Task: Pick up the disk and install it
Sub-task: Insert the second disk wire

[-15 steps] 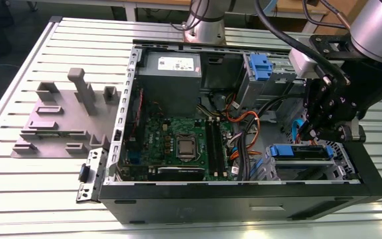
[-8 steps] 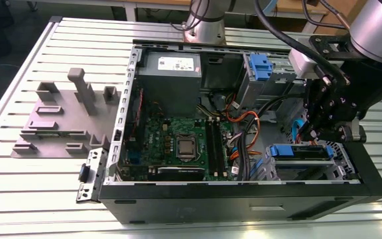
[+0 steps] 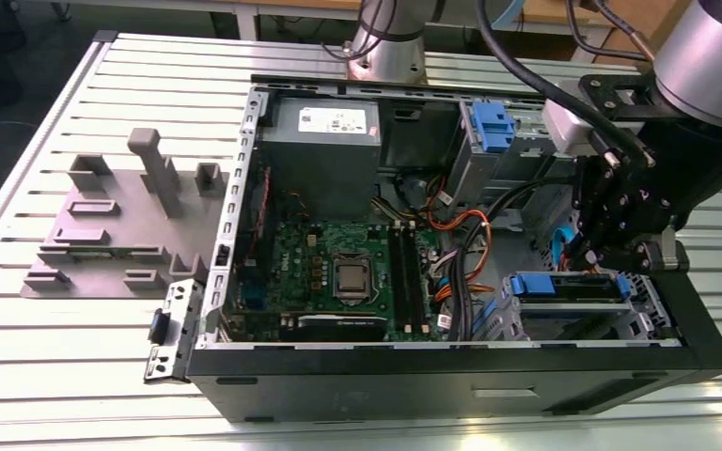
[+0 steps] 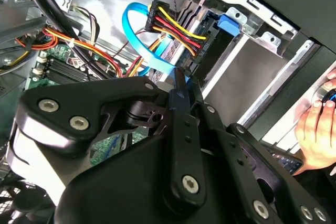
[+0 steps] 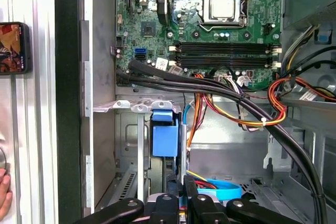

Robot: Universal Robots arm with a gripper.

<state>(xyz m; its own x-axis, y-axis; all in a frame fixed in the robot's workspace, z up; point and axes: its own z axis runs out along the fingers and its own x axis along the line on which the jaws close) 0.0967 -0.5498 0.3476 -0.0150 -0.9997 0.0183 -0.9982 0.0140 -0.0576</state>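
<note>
We've got the gripper (image 3: pixel 605 261) down inside the open PC case (image 3: pixel 462 381), right by the lower drive bay. The claw is pinched narrow on a thin blue cable. The disk is standing edge-up in that bay, beside the motherboard (image 3: pixel 336 263).

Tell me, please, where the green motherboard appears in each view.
Exterior view: motherboard on the case floor, toward the exterior view's left of the hand.
Second wrist view: motherboard beyond the hand's black links.
First wrist view: motherboard beyond the black cable bundle.
Shared landmark: the light blue cable.
</note>
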